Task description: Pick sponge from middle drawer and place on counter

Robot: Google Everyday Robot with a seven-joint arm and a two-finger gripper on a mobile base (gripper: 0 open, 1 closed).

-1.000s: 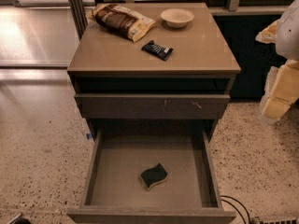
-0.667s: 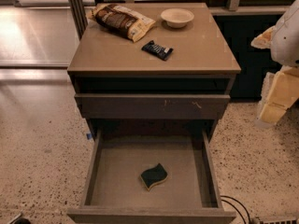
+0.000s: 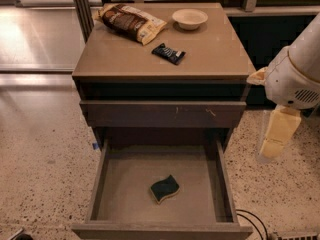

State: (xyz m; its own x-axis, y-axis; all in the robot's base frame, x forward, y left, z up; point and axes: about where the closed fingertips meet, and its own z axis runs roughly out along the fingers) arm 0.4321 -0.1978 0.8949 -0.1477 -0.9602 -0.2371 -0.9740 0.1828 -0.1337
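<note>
The sponge point(image 3: 164, 188), dark green on top with a yellow edge, lies flat on the floor of the open middle drawer point(image 3: 102, 184), a little right of its middle and near the front. The counter point(image 3: 125, 54) is the tan top slab of the cabinet above. My gripper point(image 3: 275, 136) hangs from the white arm at the right edge, outside the cabinet. It is right of the drawer, well above the drawer floor, and empty.
On the counter lie a brown snack bag point(image 3: 131, 22), a pale bowl point(image 3: 189, 18) and a dark wrapper point(image 3: 168, 53). A shut drawer front with pale scratches point(image 3: 162, 113) sits above the open drawer. Cables point(image 3: 252, 221) lie on the speckled floor at lower right.
The arm and gripper have moved left and down, closer to the cabinet's right side. The sponge and drawer have not moved.
</note>
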